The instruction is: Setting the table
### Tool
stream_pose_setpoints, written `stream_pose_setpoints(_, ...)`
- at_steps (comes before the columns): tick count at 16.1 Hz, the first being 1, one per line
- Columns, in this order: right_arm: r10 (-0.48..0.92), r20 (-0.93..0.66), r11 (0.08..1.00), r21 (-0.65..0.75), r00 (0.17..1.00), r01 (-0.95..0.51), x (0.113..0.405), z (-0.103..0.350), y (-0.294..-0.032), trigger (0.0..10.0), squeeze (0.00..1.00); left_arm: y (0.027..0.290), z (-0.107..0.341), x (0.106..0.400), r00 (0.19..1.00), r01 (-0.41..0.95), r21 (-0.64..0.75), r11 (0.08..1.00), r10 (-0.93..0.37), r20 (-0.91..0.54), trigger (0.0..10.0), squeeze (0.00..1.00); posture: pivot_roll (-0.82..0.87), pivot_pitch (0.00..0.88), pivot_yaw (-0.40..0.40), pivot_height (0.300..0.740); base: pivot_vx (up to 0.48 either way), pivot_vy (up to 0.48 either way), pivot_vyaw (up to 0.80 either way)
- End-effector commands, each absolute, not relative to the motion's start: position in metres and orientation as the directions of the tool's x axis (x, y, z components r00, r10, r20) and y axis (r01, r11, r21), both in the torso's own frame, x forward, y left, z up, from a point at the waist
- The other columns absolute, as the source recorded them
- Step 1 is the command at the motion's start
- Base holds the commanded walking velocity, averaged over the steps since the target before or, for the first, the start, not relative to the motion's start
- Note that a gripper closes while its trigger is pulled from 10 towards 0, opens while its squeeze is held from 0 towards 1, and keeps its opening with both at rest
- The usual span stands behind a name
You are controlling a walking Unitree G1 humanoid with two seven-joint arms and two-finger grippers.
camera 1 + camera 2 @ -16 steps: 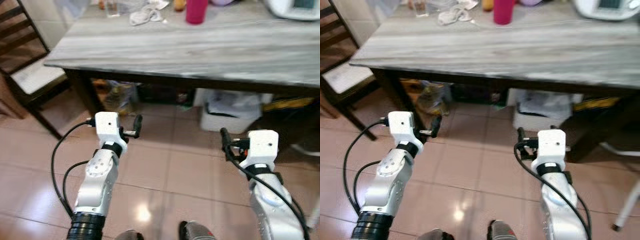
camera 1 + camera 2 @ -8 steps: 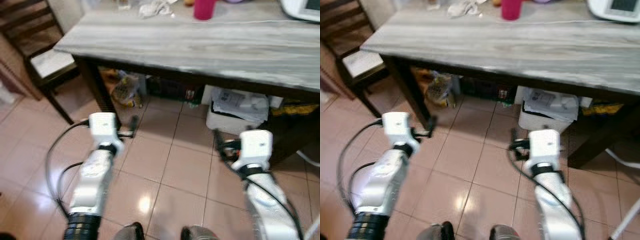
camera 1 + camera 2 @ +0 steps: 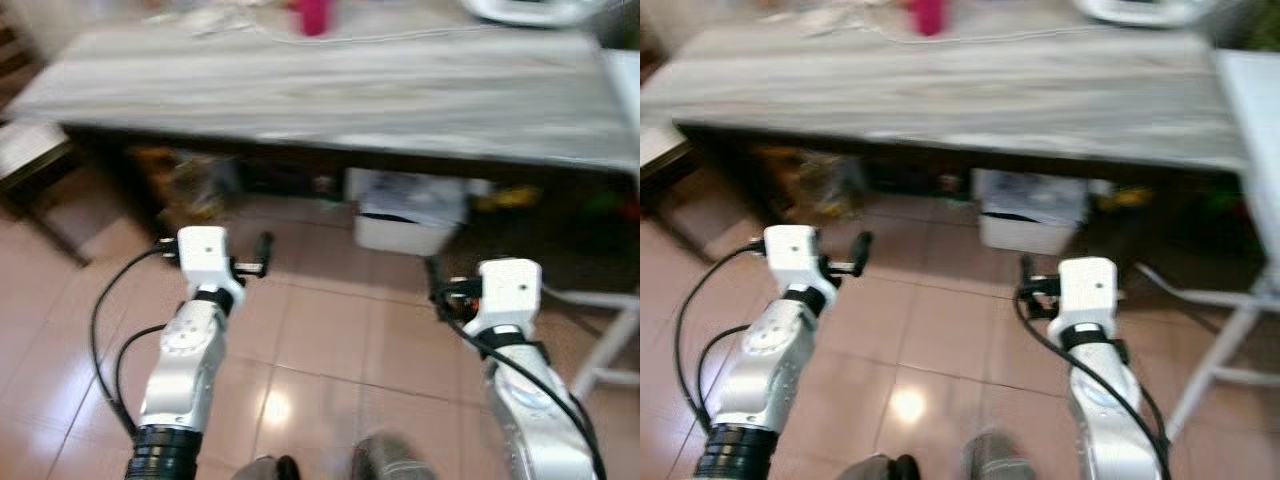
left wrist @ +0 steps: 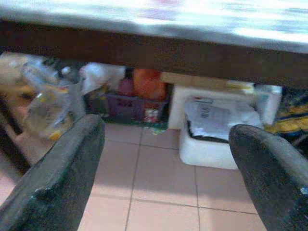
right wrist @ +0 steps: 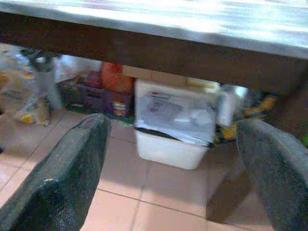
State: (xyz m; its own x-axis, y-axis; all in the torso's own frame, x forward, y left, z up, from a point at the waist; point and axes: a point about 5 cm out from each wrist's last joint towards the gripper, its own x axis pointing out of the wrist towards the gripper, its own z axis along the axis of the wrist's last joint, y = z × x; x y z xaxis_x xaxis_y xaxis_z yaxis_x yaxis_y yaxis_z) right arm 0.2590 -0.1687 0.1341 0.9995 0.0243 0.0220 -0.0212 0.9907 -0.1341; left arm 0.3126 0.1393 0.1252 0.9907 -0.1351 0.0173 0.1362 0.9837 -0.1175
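- While both arms reach forward high over the tiled floor (image 3: 330, 330), the grey wood-grain desk (image 3: 330, 95) stands ahead of them, blurred.
- The left hand (image 4: 163, 178) hangs in front of the desk's dark edge, fingers (image 4: 57, 183) spread wide apart and holding nothing.
- The right hand (image 5: 178, 178) sits likewise in front of the desk edge, fingers (image 5: 62, 178) spread wide with nothing between them.
- A pink cup (image 3: 314, 17) stands at the far side of the desk, near crumpled pale items (image 3: 215, 20); a white appliance (image 3: 525, 10) sits at the far right.
- Under the desk are a white box (image 5: 173, 127) with papers, bags and clutter.
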Motion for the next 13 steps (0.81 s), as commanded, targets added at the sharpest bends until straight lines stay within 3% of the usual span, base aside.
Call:
stream_pose_setpoints(1, 0.015, 0.015, 0.991, -0.137, 1.0, -0.013, 0.257, 0.133, -0.173, 10.0, 0.0, 0.138, 0.123, 0.311, 0.99, 0.138, -0.115, 0.984, -0.138, 0.008, 10.0, 0.0, -0.3, 0.205, 0.072, 0.74, 0.0, -0.262, -0.4)
stream_pose_setpoints(5, 0.018, -0.008, 0.989, -0.147, 1.0, -0.019, 0.254, 0.128, -0.171, 10.0, 0.0, 0.138, 0.123, 0.311, 0.993, 0.115, -0.178, 0.977, -0.114, 0.013, 10.0, 0.0, -0.3, 0.207, 0.075, 0.74, 0.0, 0.0, 0.0)
stream_pose_setpoints(11, 0.008, 0.014, 0.993, -0.119, 1.0, -0.007, 0.256, 0.135, -0.174, 10.0, 0.0, 0.139, 0.123, 0.313, 0.994, 0.11, -0.129, 0.985, -0.112, -0.008, 10.0, 0.0, -0.3, 0.209, 0.075, 0.74, 0.0, 0.0, 0.0)
stream_pose_setpoints(13, -0.015, 0.036, 0.989, -0.146, 0.999, 0.02, 0.255, 0.141, -0.179, 10.0, 0.0, 0.139, 0.124, 0.313, 0.993, 0.115, -0.117, 0.987, -0.116, -0.008, 10.0, 0.0, -0.31, 0.21, 0.076, 0.74, -0.341, 0.0, 0.0)
